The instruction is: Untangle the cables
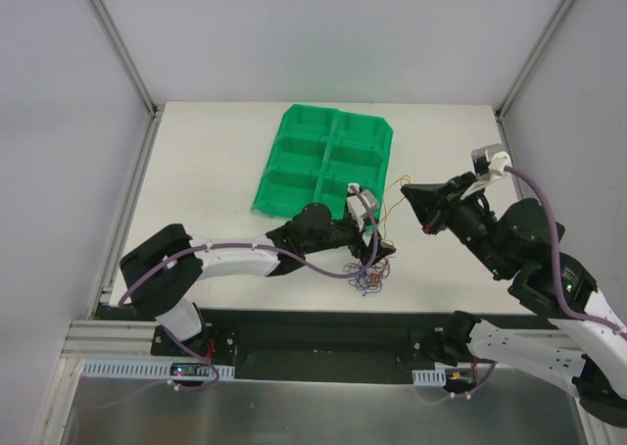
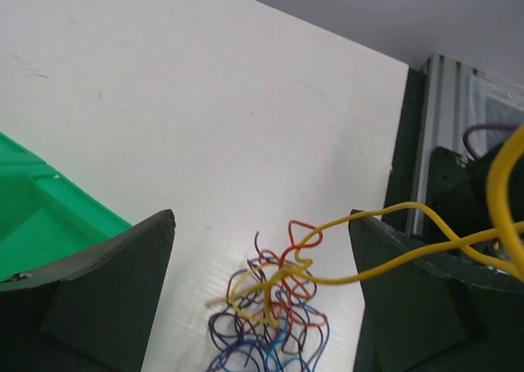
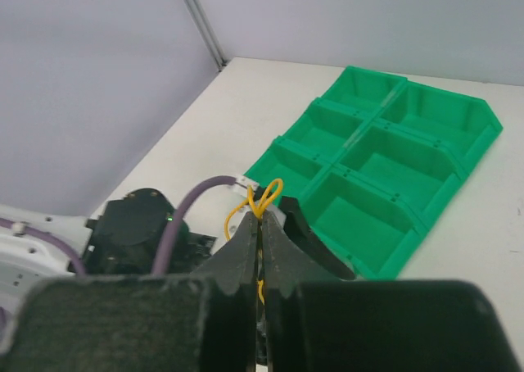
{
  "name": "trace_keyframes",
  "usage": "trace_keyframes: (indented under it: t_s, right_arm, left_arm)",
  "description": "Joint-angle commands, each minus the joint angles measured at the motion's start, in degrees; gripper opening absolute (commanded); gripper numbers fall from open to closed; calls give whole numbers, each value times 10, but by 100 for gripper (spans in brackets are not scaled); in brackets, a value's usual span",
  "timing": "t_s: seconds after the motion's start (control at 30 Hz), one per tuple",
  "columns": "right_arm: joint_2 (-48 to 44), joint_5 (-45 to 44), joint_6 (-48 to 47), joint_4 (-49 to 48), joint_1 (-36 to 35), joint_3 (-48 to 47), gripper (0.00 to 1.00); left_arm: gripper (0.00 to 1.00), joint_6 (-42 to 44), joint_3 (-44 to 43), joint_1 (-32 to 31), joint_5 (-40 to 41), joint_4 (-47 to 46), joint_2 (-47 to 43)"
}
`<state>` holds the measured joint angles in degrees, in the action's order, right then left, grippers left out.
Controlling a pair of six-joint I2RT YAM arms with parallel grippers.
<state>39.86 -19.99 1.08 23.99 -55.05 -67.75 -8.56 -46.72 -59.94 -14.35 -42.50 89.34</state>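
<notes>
From where I stand, the cables (image 2: 266, 323) lie in a small snarl of red, orange, blue and dark strands on the white tabletop (image 1: 216, 171). They sit near its front edge, just off the near corner of the green bin (image 1: 313, 161) and not in any of its compartments. The left hand (image 2: 262, 224) hovers right over the snarl with its jaws spread wide and nothing gripped between them. The right hand (image 3: 262, 224) is clenched tight on a loop of the yellow cable (image 2: 385, 257), held up and off to the right. That strand runs from the knot, across the inner face of one of the left hand's fingers (image 2: 417, 306), and on toward the right arm. What worries me is that nothing is pinning the heap. If the right hand draws away now, I'd expect the whole clump to drag along the tabletop or lift with the yellow strand instead of letting it slip free, because the yellow is wound through the red and orange loops at the middle. The strand could also catch on that open finger and pull taut against it. A thin orange wire shows close to the right hand from above, but I can't tell whether it is pinched too; if it is, two strands would come away locked together. The wires are so fine that a hard pull might cinch the knot tighter. And if the left hand comes down to anchor the pile, it may trap the yellow strand along with the rest.
</notes>
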Motion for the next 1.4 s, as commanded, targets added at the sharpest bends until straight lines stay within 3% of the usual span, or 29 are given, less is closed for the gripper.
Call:
trace_keyframes:
  t_s: [0.0, 0.13, 0.3, 0.43, 0.53, 0.87, 0.97, 1.03, 1.17, 1.2, 1.3, 1.37]
  right_arm:
    - [-2, 50, 34, -50, 1, -27, 1]
    - [5, 79, 45, -57, 0, -41, 1]
    - [9, 126, 50, -75, 0, -77, 1]
    - [12, 122, 30, -87, 0, -109, 1]
    - [16, 125, 10, -101, 0, -129, 1]
    - [39, 107, -50, -121, 0, -195, 1]
    - [48, 94, -53, -122, 0, -194, 1]
    - [55, 95, -50, -122, 0, -189, 1]
    - [64, 96, -42, -127, 0, -179, 1]
    - [65, 96, -40, -127, 1, -179, 1]
    - [62, 97, -37, -129, 1, -175, 1]
    - [58, 94, -37, -134, 0, -168, 1]
  left_arm:
    - [83, -3, -58, -1, 76, -102, 43]
    - [50, -36, -94, -1, 205, -4, 59]
    - [37, -32, -30, 2, 299, 45, 27]
    - [22, -72, 7, 25, 367, 161, -8]
    - [18, -130, 47, 63, 387, 240, -49]
    - [12, -211, 222, 98, 426, 282, -226]
    - [15, -194, 240, 98, 402, 277, -282]
    - [25, -160, 258, 98, 337, 239, -323]
    - [69, -86, 290, 98, 121, 90, -384]
    - [75, -77, 284, 98, 77, 61, -385]
    - [82, -52, 238, 96, -31, 33, -347]
    - [83, -39, 203, 92, -59, 14, -301]
